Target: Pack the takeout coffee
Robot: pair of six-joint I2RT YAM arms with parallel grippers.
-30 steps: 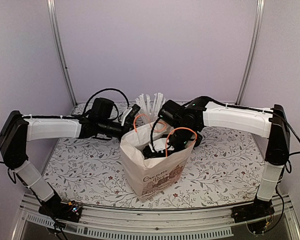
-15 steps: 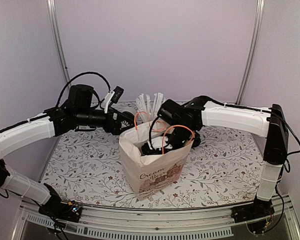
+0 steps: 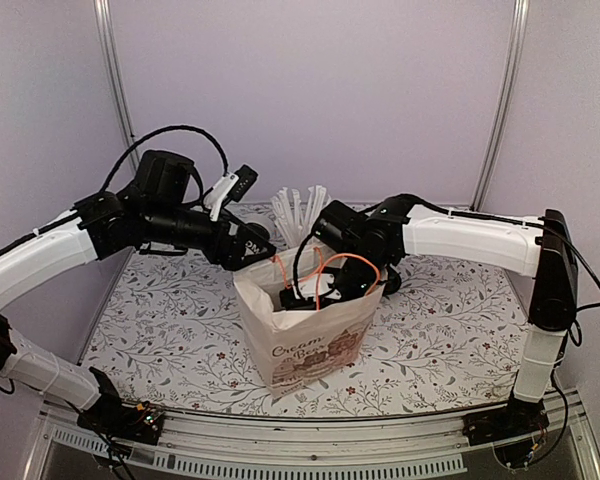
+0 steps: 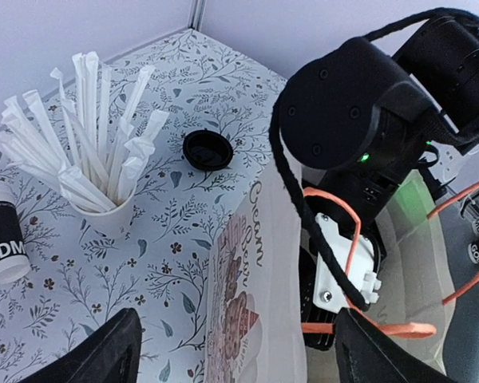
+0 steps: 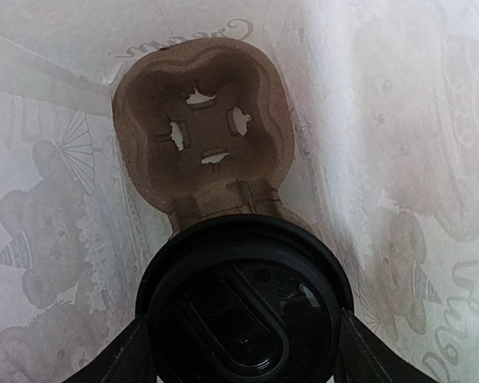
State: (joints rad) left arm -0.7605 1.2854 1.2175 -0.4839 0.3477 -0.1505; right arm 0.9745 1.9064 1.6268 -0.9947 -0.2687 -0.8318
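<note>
The takeout coffee (image 5: 243,307) shows only its round black lid, seen from above inside the white paper bag (image 3: 315,335). My right gripper (image 5: 243,347) is shut on it, one finger on each side of the lid. Just beyond the cup, a brown pulp cup carrier (image 5: 203,132) lies on the bag's bottom. In the top view my right gripper (image 3: 322,288) reaches down into the bag's mouth. My left gripper (image 3: 252,240) hovers open at the bag's back-left rim and holds nothing. In the left wrist view its fingers (image 4: 104,359) straddle the bag's edge (image 4: 255,263) from above.
A white cup of wrapped sticks (image 4: 96,199) stands behind the bag. A loose black lid (image 4: 207,149) lies on the flowered table beyond it. A cup with a dark printed band (image 4: 0,243) sits at the left edge. Orange bag handles (image 3: 340,265) loop around my right wrist.
My left arm has risen and pulled back from the bag's rim. The bag has shifted slightly. My right gripper has stayed in the bag with the coffee.
</note>
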